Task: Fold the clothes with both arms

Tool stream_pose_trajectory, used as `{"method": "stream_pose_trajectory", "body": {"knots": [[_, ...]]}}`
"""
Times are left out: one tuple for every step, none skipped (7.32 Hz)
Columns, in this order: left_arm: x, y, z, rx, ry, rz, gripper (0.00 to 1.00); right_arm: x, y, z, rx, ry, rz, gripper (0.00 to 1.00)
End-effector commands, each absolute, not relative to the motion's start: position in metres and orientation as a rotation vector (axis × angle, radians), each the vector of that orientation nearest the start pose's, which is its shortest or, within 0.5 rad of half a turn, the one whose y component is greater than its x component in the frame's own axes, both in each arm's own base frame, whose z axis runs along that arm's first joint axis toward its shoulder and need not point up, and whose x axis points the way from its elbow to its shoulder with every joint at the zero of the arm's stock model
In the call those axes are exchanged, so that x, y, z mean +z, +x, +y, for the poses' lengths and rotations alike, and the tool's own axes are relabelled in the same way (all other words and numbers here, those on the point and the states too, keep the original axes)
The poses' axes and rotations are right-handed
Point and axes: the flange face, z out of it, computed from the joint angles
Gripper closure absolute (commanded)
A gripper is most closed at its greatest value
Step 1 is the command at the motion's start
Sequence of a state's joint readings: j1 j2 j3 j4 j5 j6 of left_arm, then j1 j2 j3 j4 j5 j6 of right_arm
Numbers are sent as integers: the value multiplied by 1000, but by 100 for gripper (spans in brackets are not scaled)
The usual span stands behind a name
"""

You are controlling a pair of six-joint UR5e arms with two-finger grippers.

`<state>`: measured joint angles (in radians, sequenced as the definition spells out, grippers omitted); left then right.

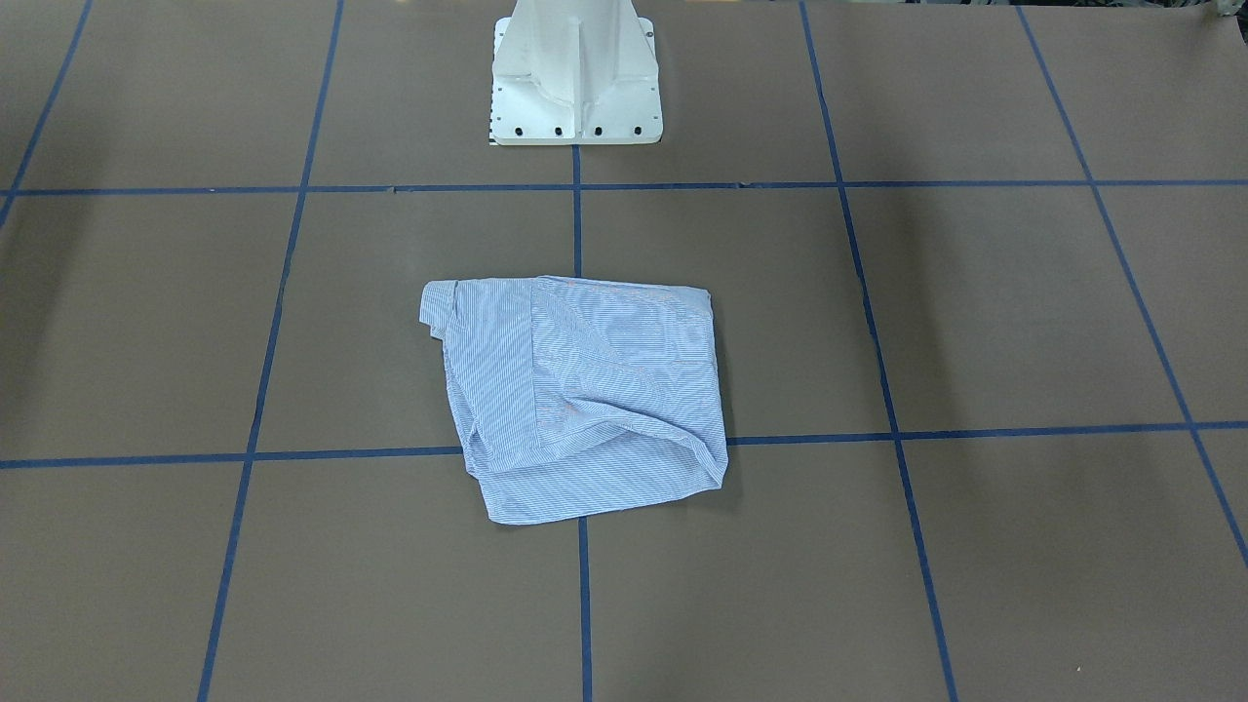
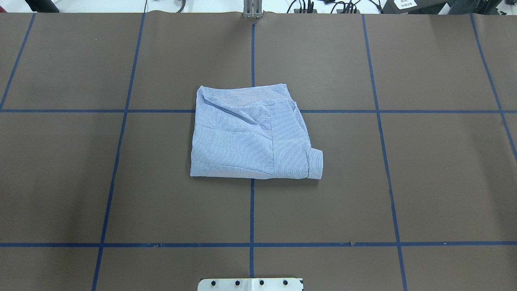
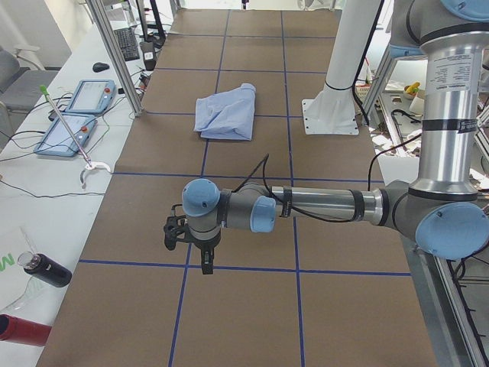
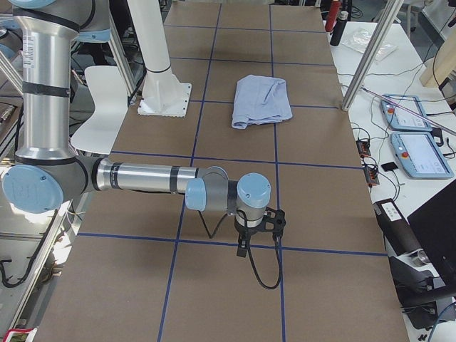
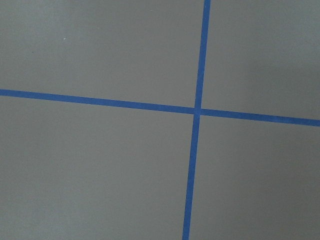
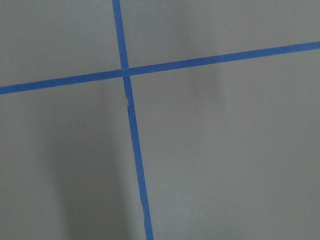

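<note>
Overhead exterior gives me the folded shirt (image 2: 252, 133) midway between the table's end edges. The left gripper (image 3: 197, 256) and right gripper (image 4: 249, 239) hang near opposite ends, well apart from it; I cannot tell whether either is open. Blue tape lines (image 2: 251, 218) grid the brown table (image 2: 444, 182). Teach pendants (image 3: 76, 115) lie on a side bench.

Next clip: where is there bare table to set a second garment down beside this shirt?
Bare table flanks the folded shirt on both sides, and lies between it and the white pedestal. Each table end is busier: the left pincer and right pincer hang over it there.
</note>
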<state>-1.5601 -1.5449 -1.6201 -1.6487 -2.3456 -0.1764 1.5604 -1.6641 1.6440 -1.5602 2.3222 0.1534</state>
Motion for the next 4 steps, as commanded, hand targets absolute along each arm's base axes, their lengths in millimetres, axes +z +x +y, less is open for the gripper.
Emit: {"method": "stream_pose_trajectory", "body": {"knots": [[640,-58,-488,-119,20,783,0,665,60,-454,137,-65,-749,0],[640,-58,-488,-118,21,783,0,659,59,-457,132,-53,-764,0],[640,-58,-488,-117,22,784,0,657,59,-458,131,-52,-773,0],[640,-58,-488,-115,23,784,0,656,59,-458,130,-49,-774,0]]}}
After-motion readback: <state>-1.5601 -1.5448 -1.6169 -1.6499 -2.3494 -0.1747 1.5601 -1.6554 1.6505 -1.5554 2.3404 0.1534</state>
